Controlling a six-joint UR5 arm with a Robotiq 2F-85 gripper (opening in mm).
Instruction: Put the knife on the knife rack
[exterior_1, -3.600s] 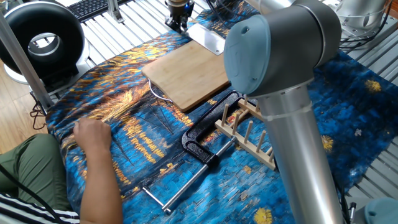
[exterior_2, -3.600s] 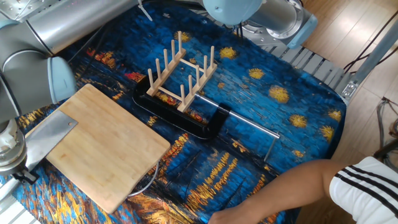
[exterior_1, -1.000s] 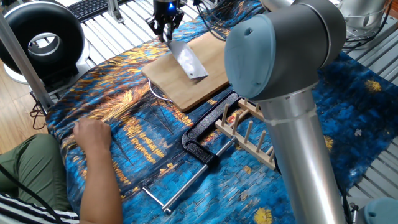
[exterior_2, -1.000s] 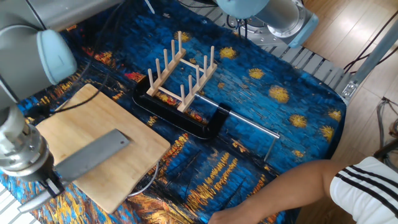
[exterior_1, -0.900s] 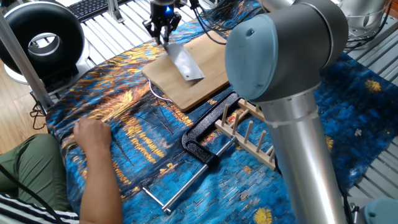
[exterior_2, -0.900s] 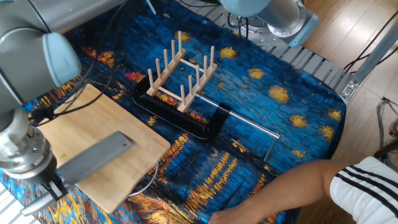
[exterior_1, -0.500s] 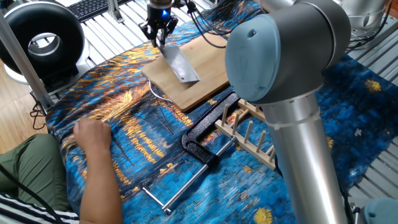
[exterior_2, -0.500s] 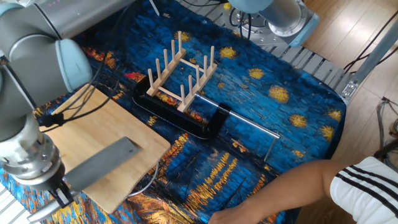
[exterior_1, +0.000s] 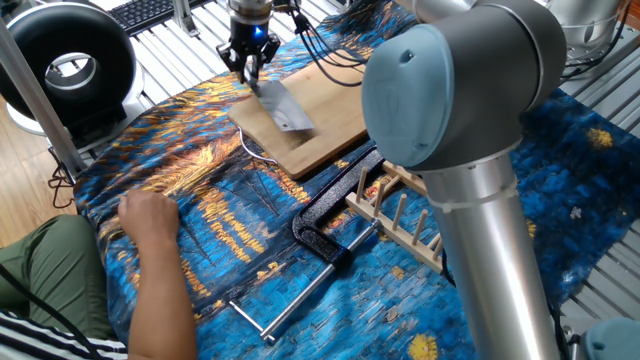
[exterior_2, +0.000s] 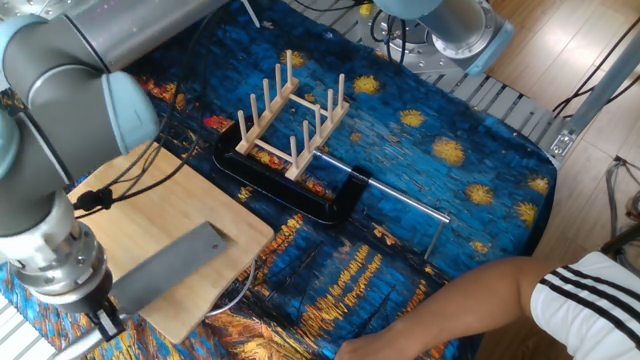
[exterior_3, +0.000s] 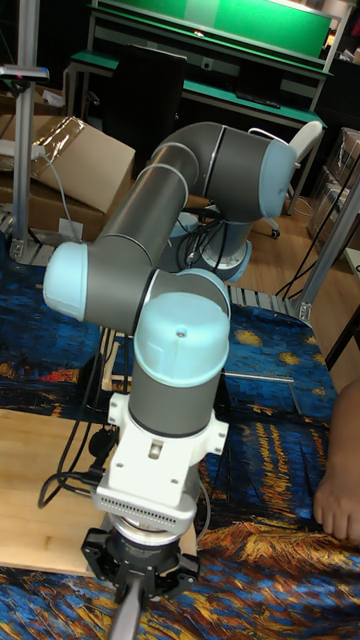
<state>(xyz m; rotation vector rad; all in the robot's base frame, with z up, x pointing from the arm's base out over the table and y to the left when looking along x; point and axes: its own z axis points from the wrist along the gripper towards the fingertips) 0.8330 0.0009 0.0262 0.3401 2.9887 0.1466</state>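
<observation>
The knife (exterior_1: 281, 106), a broad grey rectangular blade, hangs tilted over the near-left corner of the bamboo cutting board (exterior_1: 330, 110). My gripper (exterior_1: 250, 68) is shut on its handle end. From the other side, the knife (exterior_2: 170, 264) juts from the gripper (exterior_2: 103, 318) across the board (exterior_2: 140, 205). The knife rack (exterior_1: 398, 212), pale wood with upright pegs, stands to the right of the board; it shows again as the knife rack (exterior_2: 290, 118), well apart from the blade. In the tall view the gripper (exterior_3: 133, 592) points down at the bottom edge.
A black clamp (exterior_2: 300, 196) with a thin metal bar (exterior_2: 395, 204) lies against the rack. A person's arm (exterior_2: 480, 300) and hand (exterior_1: 150, 215) rest on the blue patterned cloth. The robot's large elbow (exterior_1: 440, 90) blocks part of the rack.
The knife has been lifted from beside the board's far edge. My gripper carries it steadily across the board toward its near-left corner.
</observation>
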